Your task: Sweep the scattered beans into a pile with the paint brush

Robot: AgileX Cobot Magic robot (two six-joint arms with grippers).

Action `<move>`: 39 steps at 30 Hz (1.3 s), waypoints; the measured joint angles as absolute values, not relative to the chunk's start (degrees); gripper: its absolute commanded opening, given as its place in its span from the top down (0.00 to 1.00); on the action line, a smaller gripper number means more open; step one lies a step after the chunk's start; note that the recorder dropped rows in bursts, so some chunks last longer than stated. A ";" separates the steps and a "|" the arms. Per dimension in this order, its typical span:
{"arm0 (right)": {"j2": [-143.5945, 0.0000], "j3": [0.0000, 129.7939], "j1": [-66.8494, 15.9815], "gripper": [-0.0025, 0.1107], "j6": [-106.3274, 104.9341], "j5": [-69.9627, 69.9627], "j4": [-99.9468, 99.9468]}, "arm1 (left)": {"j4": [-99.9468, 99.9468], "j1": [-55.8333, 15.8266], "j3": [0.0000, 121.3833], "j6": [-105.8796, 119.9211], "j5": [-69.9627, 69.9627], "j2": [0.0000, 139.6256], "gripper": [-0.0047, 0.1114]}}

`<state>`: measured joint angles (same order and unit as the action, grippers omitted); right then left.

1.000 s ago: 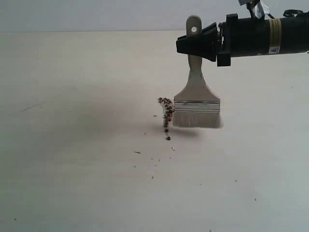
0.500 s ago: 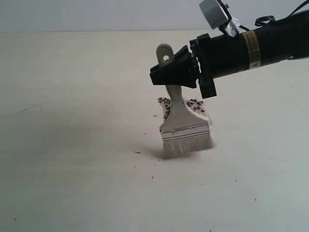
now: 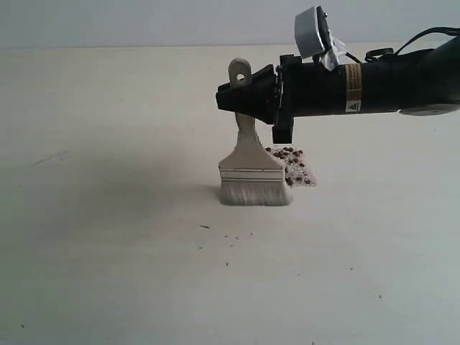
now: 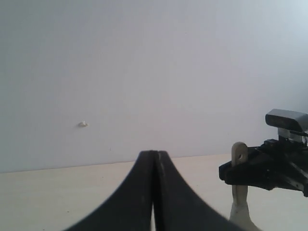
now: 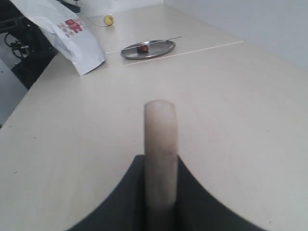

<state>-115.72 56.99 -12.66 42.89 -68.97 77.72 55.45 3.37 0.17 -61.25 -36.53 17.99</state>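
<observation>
My right jaws pinch the paint brush (image 3: 251,172) upright, so bristles meet the surface (image 3: 108,215) beside the beans (image 3: 295,164). My left jaws sit pressed together; unneeded.

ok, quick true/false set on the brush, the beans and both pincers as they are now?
1. The right pincer is closed on the paint brush at its handle. True.
2. The bristles hang clear above the table. False: they rest on the table, with the brush upright.
3. In the exterior view the beans are bunched just right of the brush. True.
4. The left pincer is open. False: it is shut and holds nothing.
</observation>
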 measured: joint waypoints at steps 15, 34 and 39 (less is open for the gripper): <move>-107.05 56.80 -12.56 0.98 48.99 -62.99 69.88 | 55.45 3.37 0.17 -61.25 -36.53 17.99 0.96; -86.33 15.29 -12.20 0.98 14.08 -67.11 -7.46 | 55.45 3.37 0.17 -61.25 -36.53 17.99 0.96; -86.59 15.76 -12.20 0.98 13.44 -67.45 -9.06 | 55.45 3.37 0.17 -61.25 -36.53 17.99 0.96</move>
<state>-86.59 15.76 -12.20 13.44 -67.45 -9.06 55.45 3.37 0.17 -61.25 -36.53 17.99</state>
